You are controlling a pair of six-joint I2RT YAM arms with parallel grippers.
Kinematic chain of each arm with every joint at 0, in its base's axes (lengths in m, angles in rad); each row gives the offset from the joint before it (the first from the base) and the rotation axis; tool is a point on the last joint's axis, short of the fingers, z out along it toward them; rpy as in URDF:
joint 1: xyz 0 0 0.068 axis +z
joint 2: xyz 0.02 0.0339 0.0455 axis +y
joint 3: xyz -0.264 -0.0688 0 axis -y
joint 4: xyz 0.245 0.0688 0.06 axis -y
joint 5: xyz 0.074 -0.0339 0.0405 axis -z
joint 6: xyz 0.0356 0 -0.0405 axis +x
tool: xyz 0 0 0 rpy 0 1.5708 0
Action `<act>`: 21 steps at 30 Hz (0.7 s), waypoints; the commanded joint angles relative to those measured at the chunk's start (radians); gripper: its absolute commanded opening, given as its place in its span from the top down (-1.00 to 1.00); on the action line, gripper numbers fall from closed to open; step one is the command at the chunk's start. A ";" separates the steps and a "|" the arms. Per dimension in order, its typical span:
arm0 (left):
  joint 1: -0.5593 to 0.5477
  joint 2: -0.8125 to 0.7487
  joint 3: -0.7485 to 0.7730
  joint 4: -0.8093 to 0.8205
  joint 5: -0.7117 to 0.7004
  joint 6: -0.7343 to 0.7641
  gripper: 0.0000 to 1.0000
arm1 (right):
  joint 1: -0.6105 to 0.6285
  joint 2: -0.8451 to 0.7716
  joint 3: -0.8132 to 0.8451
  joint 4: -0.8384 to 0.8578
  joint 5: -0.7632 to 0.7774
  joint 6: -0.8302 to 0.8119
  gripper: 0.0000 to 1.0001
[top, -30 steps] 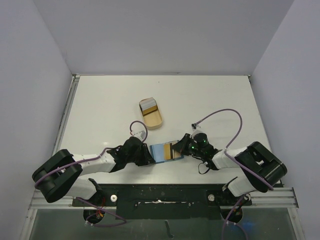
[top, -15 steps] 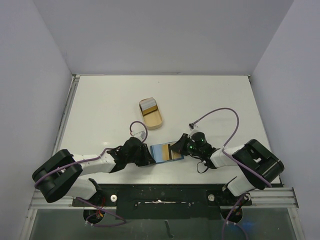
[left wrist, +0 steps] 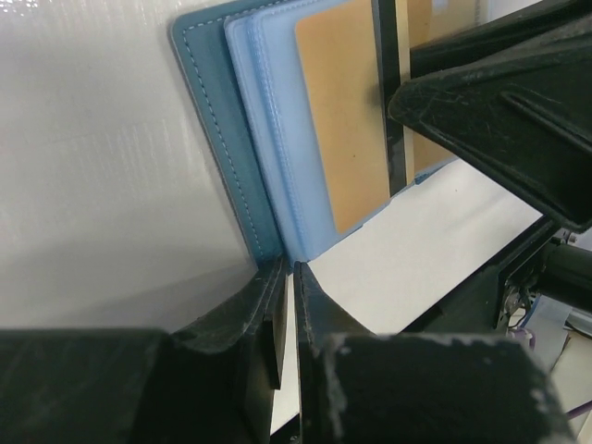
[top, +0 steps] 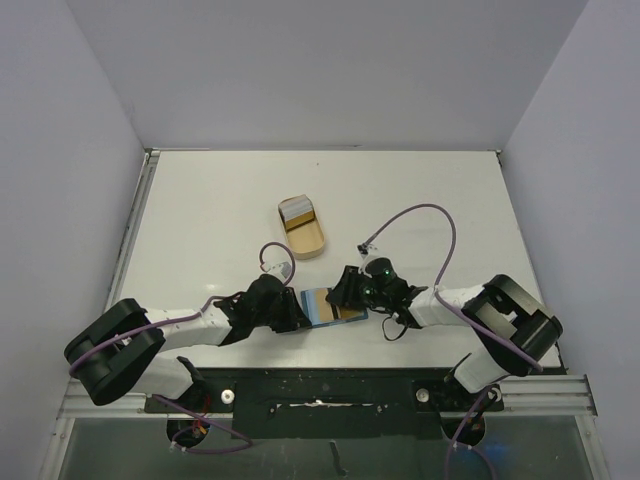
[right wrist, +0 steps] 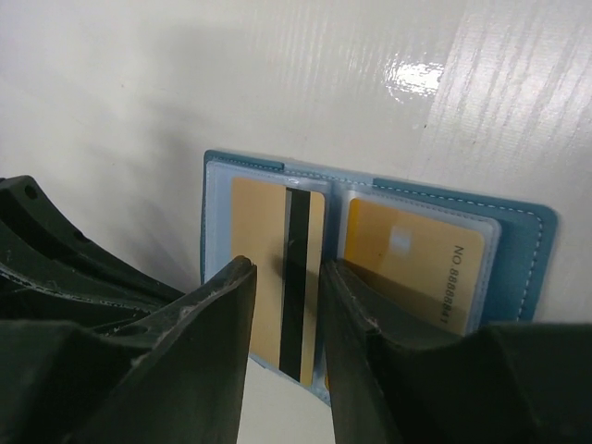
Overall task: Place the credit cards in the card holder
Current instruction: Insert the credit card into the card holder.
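- Top camera is looking down from high behind, taking in the whole table [top: 420,190].
- Wrist cameras are facing each other, close and low, sharing the card holder [left wrist: 213,111].

1. The left arm [top: 190,325] is made of white tube links joined by rounded black housings.
2. Its bulkiest part is the left drum housing [top: 112,352], fat, black and round-edged.
3. The right arm [top: 452,300] has the same white-and-black build, with a matching right drum housing [top: 515,328].
4. The left purple cable [top: 272,256] is thin and curls in a small loop at the wrist.
5. The right purple cable [top: 425,212] is longer and makes a wide arch.
6. Small green lights [top: 377,272] glow on the black right wrist.
7. The left jaws and right jaws are matt black plastic wedges with a grainy, faintly scuffed surface.
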 commanded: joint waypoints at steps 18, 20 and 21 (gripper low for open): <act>-0.002 -0.059 0.008 -0.039 -0.077 0.029 0.82 | 0.102 -0.031 0.049 -0.127 0.102 0.069 0.38; -0.002 -0.078 0.014 -0.062 -0.092 0.031 0.82 | 0.102 -0.063 0.050 -0.180 0.139 0.074 0.40; -0.002 -0.092 0.015 -0.073 -0.102 0.032 0.82 | 0.101 -0.078 0.053 -0.205 0.152 0.073 0.40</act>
